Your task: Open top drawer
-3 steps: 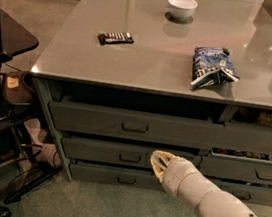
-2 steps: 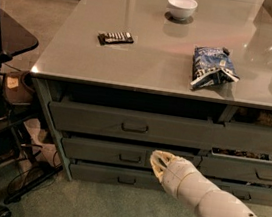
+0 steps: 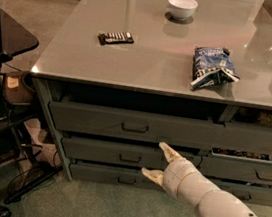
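While jaws gape beneath top drawer (image 3: 99, 120), bowl (image 3: 182, 7) above

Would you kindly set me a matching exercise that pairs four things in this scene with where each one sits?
Things:
1. white bowl
2. blue snack bag
3. top drawer
4. tool

Places:
A. in front of the middle drawer, right of its handle, fingers spread
B. directly under the countertop
C. towards the countertop's far side
D. near the countertop's front edge

Pairs: 1-C; 2-D; 3-B; 4-A
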`<state>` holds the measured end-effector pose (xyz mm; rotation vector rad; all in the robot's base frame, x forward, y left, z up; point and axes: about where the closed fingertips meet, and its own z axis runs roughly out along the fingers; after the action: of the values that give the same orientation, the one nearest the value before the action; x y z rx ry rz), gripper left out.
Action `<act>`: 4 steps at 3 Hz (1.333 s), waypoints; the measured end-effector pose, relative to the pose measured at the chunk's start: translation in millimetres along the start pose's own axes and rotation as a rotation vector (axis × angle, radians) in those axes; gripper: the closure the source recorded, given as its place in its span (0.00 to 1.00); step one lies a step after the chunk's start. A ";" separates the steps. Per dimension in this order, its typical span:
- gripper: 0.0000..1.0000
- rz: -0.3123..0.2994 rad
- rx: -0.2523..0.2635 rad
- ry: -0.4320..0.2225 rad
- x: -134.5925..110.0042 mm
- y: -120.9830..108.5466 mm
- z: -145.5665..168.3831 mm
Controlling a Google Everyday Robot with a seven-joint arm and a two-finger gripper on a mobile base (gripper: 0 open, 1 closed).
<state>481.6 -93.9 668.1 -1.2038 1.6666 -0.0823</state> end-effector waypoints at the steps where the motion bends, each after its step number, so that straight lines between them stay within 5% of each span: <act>1: 0.00 0.000 0.000 0.000 0.0 0.0 0.0; 2: 0.00 -0.042 0.019 0.027 -1.3 -4.6 4.2; 3: 0.00 -0.153 0.070 0.119 10.7 -15.8 -2.1; 4: 0.00 -0.224 0.165 0.178 9.0 -54.0 -14.0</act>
<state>507.1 -133.8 699.0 -1.2819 1.6343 -0.4692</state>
